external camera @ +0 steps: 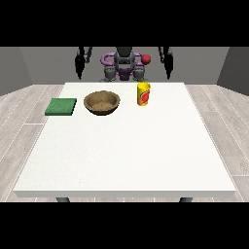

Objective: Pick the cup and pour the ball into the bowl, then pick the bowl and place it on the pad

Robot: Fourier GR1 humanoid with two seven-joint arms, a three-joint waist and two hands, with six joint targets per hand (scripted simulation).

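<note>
A yellow cup with a red mark stands upright on the white table, towards the far side. The ball is not inside it. Left of the cup sits a brown bowl. A flat green pad lies near the table's left edge. The hand at the view's left hangs beside the robot's body, behind the table's far edge. On the other side, the hand at the view's right hangs down the same way. Neither hand holds or touches anything.
The robot's torso stands behind the table's far edge, with a red ball by it. Grey wooden floor surrounds the table on all sides.
</note>
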